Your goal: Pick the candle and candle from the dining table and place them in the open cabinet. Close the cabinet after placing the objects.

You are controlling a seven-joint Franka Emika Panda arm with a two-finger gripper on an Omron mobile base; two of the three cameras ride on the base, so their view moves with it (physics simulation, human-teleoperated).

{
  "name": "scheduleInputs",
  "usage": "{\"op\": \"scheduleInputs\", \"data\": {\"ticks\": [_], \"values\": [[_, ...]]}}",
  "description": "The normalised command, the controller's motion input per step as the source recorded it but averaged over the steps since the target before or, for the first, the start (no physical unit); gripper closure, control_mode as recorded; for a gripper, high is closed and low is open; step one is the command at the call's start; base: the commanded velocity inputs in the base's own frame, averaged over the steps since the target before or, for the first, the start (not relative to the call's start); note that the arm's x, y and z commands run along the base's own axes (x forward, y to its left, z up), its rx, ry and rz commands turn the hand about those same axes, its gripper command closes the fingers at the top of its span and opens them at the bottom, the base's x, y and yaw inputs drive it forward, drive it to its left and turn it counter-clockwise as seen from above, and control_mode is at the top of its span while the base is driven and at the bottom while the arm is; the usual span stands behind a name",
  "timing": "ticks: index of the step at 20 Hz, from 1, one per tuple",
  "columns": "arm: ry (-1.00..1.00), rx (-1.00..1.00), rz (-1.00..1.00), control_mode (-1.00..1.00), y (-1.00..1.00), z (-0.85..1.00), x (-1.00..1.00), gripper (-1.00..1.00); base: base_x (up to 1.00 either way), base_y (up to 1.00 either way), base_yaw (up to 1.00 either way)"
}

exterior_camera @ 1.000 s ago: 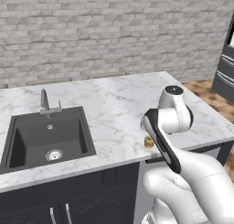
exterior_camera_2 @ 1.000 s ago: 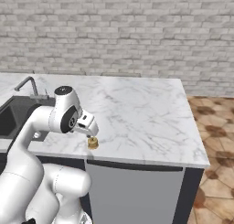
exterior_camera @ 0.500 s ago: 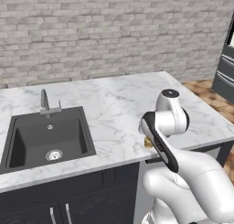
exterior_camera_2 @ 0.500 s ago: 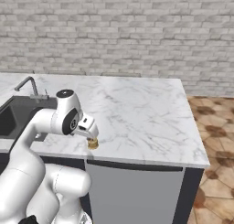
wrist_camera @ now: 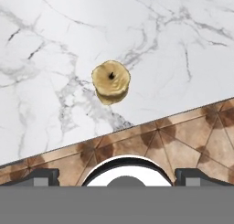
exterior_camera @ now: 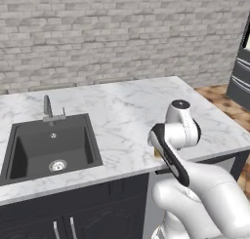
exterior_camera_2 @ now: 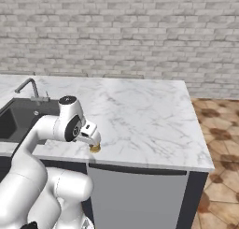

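One long marble table [exterior_camera: 122, 111] fills the middle of both base views, white with grey veins, on dark doors [exterior_camera: 63, 218] below. A black sink [exterior_camera: 51, 145] is set into its left part, with a metal tap [exterior_camera: 48, 108] behind the basin. In the right base view a grey dishwasher front [exterior_camera_2: 140, 200] sits under the right half of the top. Behind the table runs a pale brick wall [exterior_camera: 122, 33]. The floor [exterior_camera_2: 219, 176] to the right is brown patterned tile, and a dark appliance [exterior_camera: 241, 62] stands at the far right edge of the left base view.

One candle [wrist_camera: 111, 82] stands upright on the marble close to the near edge of the table, a short yellowish stub with a dark wick at its top. In the right base view it [exterior_camera_2: 94, 148] shows just under the arm's hand, at the edge above the dishwasher front.

The claw [wrist_camera: 116, 174] hangs over that edge, pointed down at the candle. Its two dark fingertips [wrist_camera: 41, 176] stand far apart at the bottom corners of the hand view, spread wide. They grasp nothing and touch nothing; the candle lies between their lines but well ahead of them, clear of both tips.
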Motion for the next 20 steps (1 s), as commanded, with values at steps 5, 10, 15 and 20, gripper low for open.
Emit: {"op": "scheduleInputs", "data": {"ticks": [5, 10, 15, 20], "values": [[0.0, 0.0, 0.0, -1.0, 0.0, -0.15, 0.01, -1.0, 0.0, 0.0, 0.0], [0.0, 0.0, 0.0, -1.0, 0.0, -0.14, 0.05, -1.0, 0.0, 0.0, 0.0], [0.0, 0.0, 0.0, -1.0, 0.0, -0.14, 0.06, -1.0, 0.0, 0.0, 0.0], [0.0, 0.0, 0.0, -1.0, 0.0, -0.14, 0.09, -1.0, 0.0, 0.0, 0.0]]}}
